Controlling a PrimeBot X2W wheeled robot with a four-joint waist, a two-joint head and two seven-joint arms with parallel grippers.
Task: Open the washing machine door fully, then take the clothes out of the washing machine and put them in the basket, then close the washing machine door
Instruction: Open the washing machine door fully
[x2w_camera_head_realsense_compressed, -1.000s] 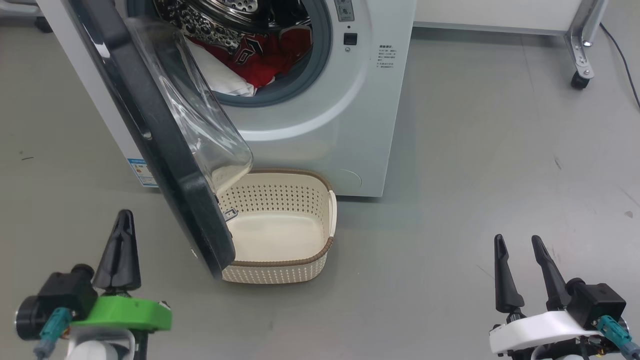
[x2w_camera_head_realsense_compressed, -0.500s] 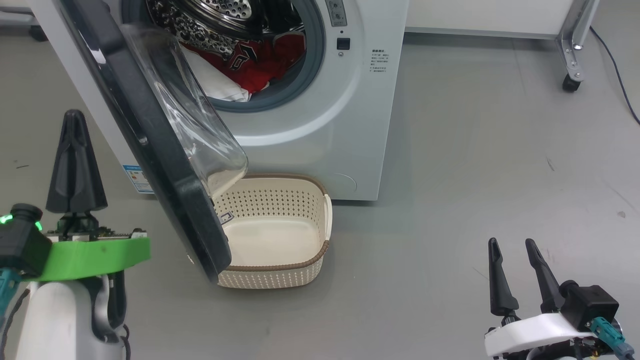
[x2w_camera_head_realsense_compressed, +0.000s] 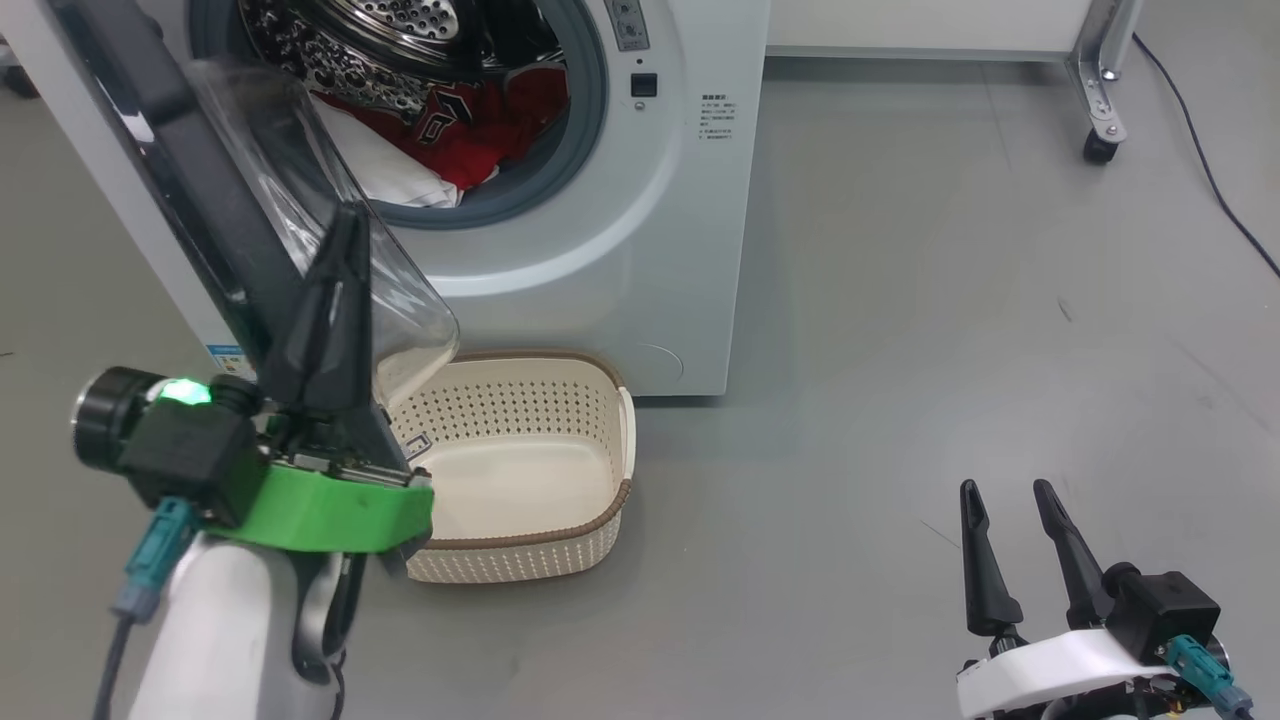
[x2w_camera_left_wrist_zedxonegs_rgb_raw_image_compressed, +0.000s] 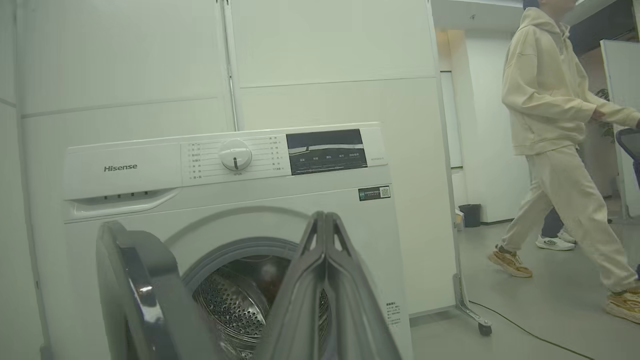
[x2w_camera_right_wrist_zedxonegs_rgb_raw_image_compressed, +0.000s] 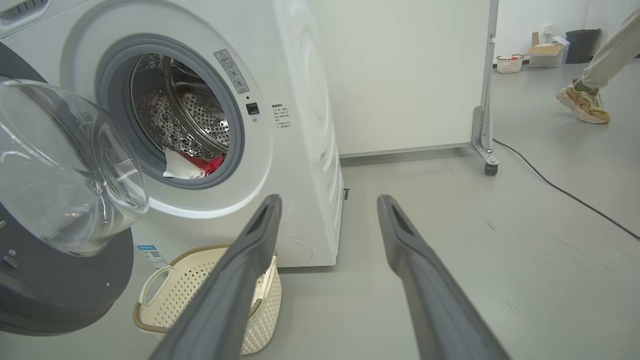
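The white washing machine (x2w_camera_head_realsense_compressed: 640, 250) stands at the top of the head view with its washing machine door (x2w_camera_head_realsense_compressed: 190, 190) swung partly open to the left, glass bowl (x2w_camera_head_realsense_compressed: 300, 180) facing inward. Clothes lie in the drum: a red jersey (x2w_camera_head_realsense_compressed: 470, 125) and a white cloth (x2w_camera_head_realsense_compressed: 385, 170). The cream basket (x2w_camera_head_realsense_compressed: 622, 440) sits empty on the floor under the door. My left gripper (x2w_camera_head_realsense_compressed: 347, 212) is shut and raised in front of the glass bowl; I cannot tell whether it touches. In the left wrist view the door's rim (x2w_camera_left_wrist_zedxonegs_rgb_raw_image_compressed: 135, 280) lies left of that left gripper (x2w_camera_left_wrist_zedxonegs_rgb_raw_image_compressed: 325, 216). My right gripper (x2w_camera_head_realsense_compressed: 1005, 492) is open and empty, low right.
A person (x2w_camera_left_wrist_zedxonegs_rgb_raw_image_compressed: 550, 125) in pale clothes walks past on the right, a shoe (x2w_camera_right_wrist_zedxonegs_rgb_raw_image_compressed: 582, 102) on the floor. A white partition stands behind the washer on a wheeled metal leg (x2w_camera_head_realsense_compressed: 1098, 110), and a black cable (x2w_camera_head_realsense_compressed: 1210, 180) runs across the grey floor there.
My left arm has risen and swung right, from beside the door to in front of its glass bowl. The head camera has shifted, sliding the scene left. The right gripper has stayed put.
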